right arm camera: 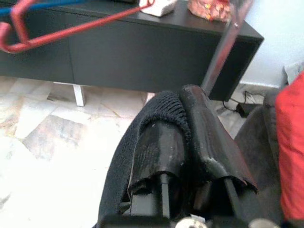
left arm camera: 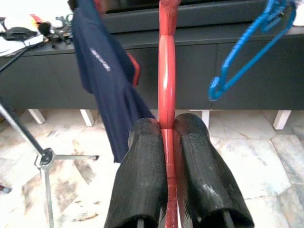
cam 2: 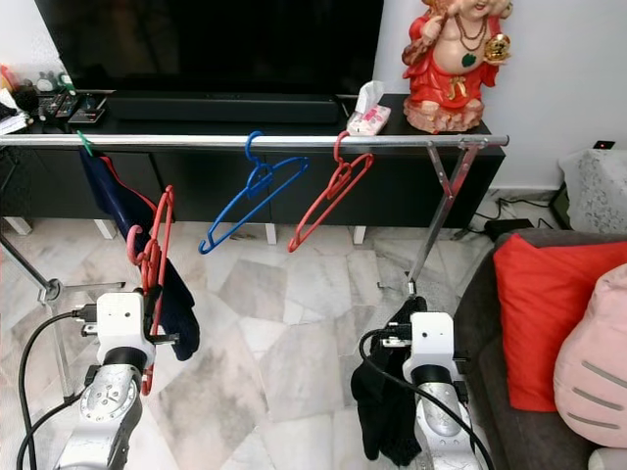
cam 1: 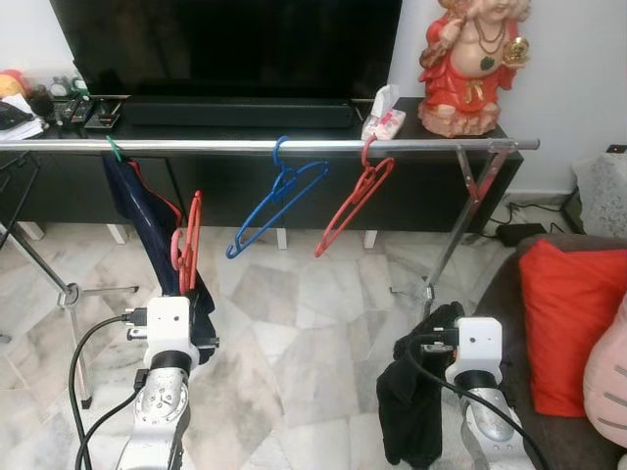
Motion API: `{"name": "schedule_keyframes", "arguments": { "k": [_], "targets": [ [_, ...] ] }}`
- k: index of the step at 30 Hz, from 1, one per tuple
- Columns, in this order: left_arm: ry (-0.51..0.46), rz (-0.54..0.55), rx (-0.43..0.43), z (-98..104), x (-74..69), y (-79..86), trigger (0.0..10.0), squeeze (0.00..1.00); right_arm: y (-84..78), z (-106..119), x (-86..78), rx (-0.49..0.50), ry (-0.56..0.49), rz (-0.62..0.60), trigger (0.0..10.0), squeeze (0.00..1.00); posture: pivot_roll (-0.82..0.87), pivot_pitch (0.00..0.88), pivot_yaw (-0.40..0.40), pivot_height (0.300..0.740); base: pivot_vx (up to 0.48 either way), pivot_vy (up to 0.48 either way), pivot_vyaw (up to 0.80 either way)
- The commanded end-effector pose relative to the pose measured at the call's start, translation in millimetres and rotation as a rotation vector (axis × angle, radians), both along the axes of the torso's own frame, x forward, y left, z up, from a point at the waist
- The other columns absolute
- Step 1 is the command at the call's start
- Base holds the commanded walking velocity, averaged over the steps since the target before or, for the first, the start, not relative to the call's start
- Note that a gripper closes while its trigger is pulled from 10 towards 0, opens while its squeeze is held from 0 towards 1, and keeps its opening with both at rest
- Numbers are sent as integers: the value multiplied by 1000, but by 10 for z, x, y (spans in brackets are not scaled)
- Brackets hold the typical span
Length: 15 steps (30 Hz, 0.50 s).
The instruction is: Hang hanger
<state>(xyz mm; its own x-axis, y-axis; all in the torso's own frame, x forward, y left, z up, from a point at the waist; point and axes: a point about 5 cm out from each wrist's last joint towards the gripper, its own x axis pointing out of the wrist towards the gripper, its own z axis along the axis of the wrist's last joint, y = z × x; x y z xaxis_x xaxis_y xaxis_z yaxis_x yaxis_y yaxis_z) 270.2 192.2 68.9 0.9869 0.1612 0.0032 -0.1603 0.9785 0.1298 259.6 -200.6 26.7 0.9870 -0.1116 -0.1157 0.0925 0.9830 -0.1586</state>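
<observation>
My left gripper (left arm camera: 166, 130) is shut on a red hanger (cam 1: 189, 240), held upright below the silver rail (cam 1: 265, 145). The hanger's hook sits well under the rail, in front of a navy garment (cam 1: 147, 211) hanging from the rail's left part. My right gripper (right arm camera: 183, 111) is shut on a black garment (cam 1: 411, 397) that drapes down from it, low at the right. A blue hanger (cam 1: 279, 201) and another red hanger (cam 1: 355, 201) hang from the rail's middle.
The rail stands on metal legs (cam 1: 460, 220) before a black TV cabinet (cam 1: 294, 176) carrying a TV, a tissue pack and a red figurine (cam 1: 470, 59). A sofa with a red cushion (cam 1: 568, 323) is at the right. Marble floor lies below.
</observation>
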Motion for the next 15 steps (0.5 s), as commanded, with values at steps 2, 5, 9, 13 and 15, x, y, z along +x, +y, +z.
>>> {"name": "schedule_keyframes", "arguments": {
  "k": [2, 5, 9, 13, 15],
  "targets": [
    [-22, 3, -4, 58, 1, 24, 10000, 0, 24, 123, 70, 13, -58, 4, 10000, 0, -104, 0, -22, 740, 0, 326, 0],
    [-22, 3, -3, 60, 1, 26, 10000, 0, 42, 121, 73, 15, -59, 9, 10000, 0, -102, 0, -19, 740, 0, 326, 0],
    [-21, 1, -3, 61, 0, 28, 10000, 0, 50, 117, 73, 22, -58, 8, 10000, 0, -99, 0, -17, 740, 0, 322, 0],
    [-23, -1, -3, 69, 7, 22, 10000, 0, 52, 117, 75, 25, -58, 7, 10000, 0, -99, 0, -17, 740, 0, 322, 0],
    [-24, -3, -1, 72, 6, 27, 10000, 0, 53, 117, 77, 24, -58, 5, 10000, 0, -97, 0, -15, 740, 0, 322, 0]
  ]
}}
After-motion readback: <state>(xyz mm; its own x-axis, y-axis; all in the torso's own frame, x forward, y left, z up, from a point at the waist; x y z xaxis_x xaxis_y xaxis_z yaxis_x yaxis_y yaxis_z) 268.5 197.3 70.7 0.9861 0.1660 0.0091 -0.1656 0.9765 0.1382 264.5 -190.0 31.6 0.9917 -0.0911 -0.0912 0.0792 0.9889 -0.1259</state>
